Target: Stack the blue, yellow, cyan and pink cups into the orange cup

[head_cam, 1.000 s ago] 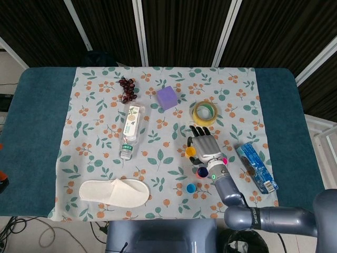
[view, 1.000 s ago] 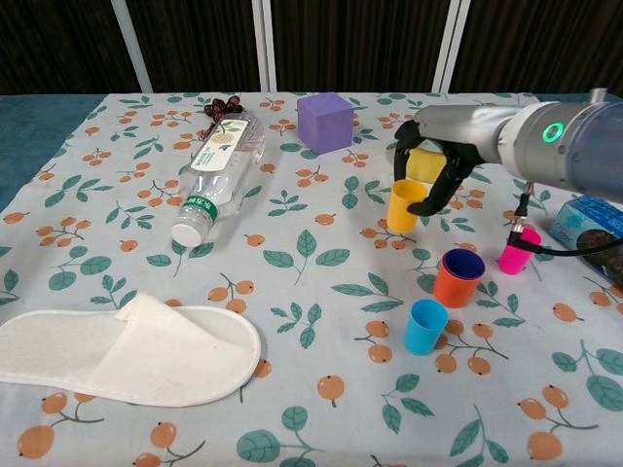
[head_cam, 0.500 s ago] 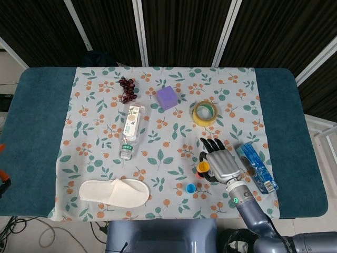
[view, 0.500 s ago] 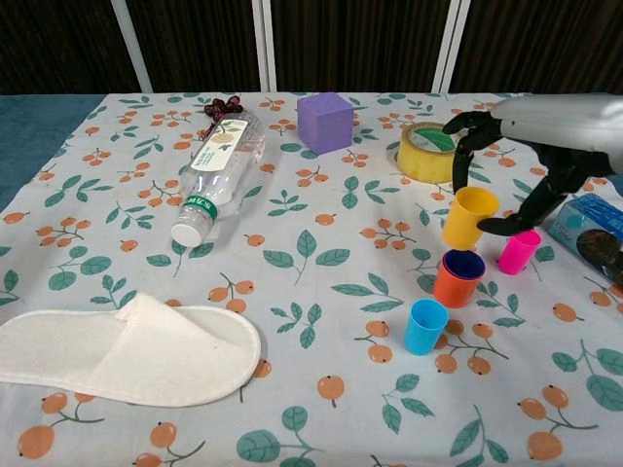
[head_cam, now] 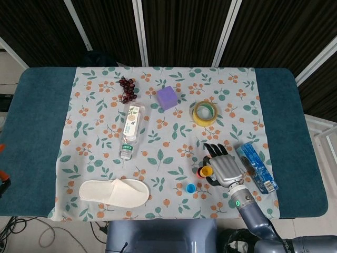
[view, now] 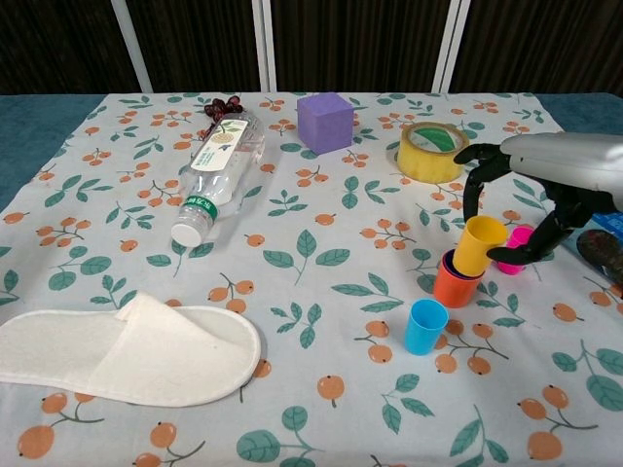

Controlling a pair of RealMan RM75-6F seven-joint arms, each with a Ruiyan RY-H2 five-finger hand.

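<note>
My right hand (view: 545, 195) grips the yellow cup (view: 480, 245) between thumb and fingers. The cup is tilted, its base at the mouth of the orange cup (view: 454, 288) on the cloth. It covers most of the inside of the orange cup, so only a bit of the blue cup's rim shows. Just right of the yellow cup stands the pink cup (view: 519, 245), partly behind my fingers. Nearer the front stands the upright cyan cup (view: 425, 326). In the head view, my right hand (head_cam: 225, 168) covers most of the stack, leaving the yellow cup (head_cam: 206, 172) and cyan cup (head_cam: 191, 187) visible. Part of my left hand shows at its left edge.
A tape roll (view: 428, 153) and a purple cube (view: 325, 122) sit behind the cups. A plastic bottle (view: 216, 161) lies to the left, with dark grapes (view: 224, 105) beyond it. A white slipper (view: 127, 350) lies front left. A blue packet (head_cam: 256, 167) lies right of my hand.
My right hand has carried the yellow cup from near the tape roll toward me and to the right, then lowered it onto the orange cup's mouth. The other cups stayed put.
</note>
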